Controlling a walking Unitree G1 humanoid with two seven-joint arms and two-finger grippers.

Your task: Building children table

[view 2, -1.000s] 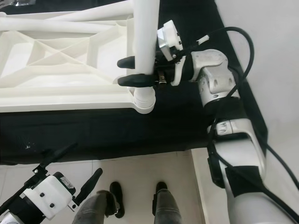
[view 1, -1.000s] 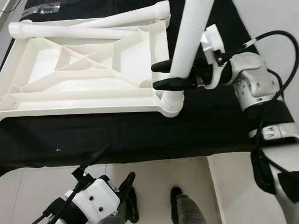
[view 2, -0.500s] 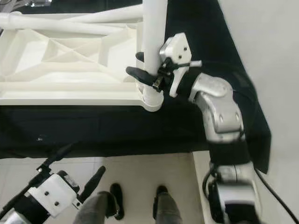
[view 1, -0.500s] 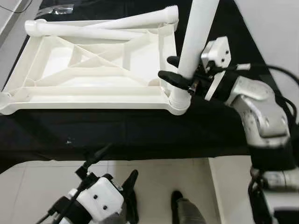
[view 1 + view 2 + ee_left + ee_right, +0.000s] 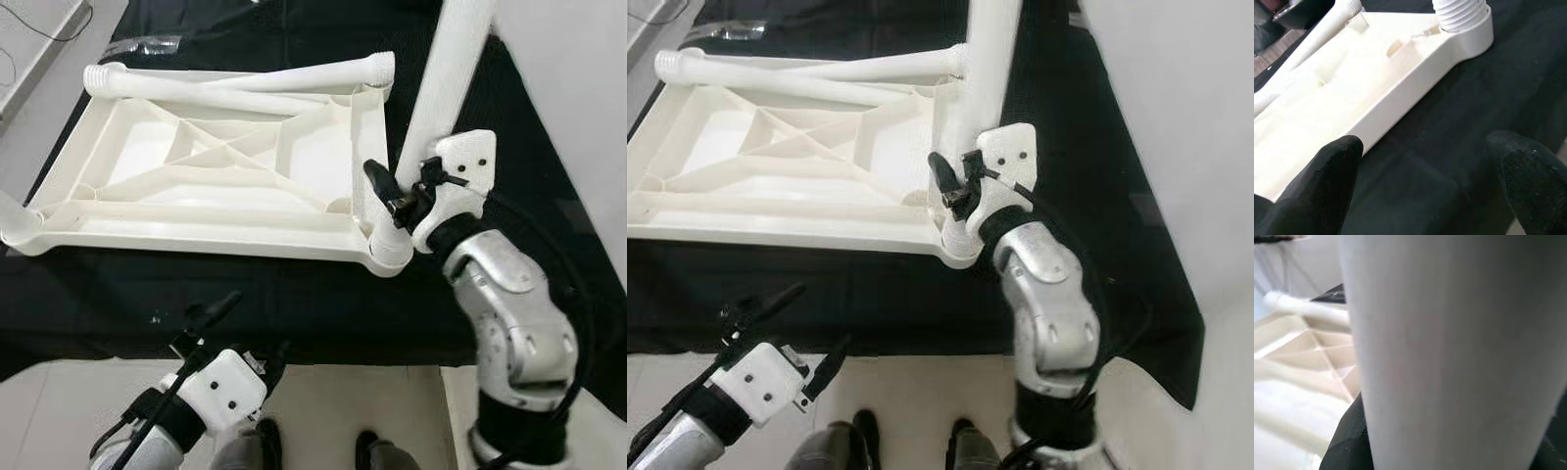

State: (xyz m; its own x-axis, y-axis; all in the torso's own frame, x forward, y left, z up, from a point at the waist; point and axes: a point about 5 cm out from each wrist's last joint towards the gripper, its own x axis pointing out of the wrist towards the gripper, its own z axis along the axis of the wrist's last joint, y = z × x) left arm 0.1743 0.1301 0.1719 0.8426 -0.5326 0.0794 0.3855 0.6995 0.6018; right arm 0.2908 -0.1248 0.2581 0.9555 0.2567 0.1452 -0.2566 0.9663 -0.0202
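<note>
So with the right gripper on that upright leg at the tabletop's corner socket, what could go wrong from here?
1. The table leg stands about square in the corner socket, but its thread may still cross or jam.
2. The right gripper grips the leg low, near the socket, so the long top could swing.
3. The left gripper hangs open off the tabletop, so twisting might slide it on the black cloth.
</note>
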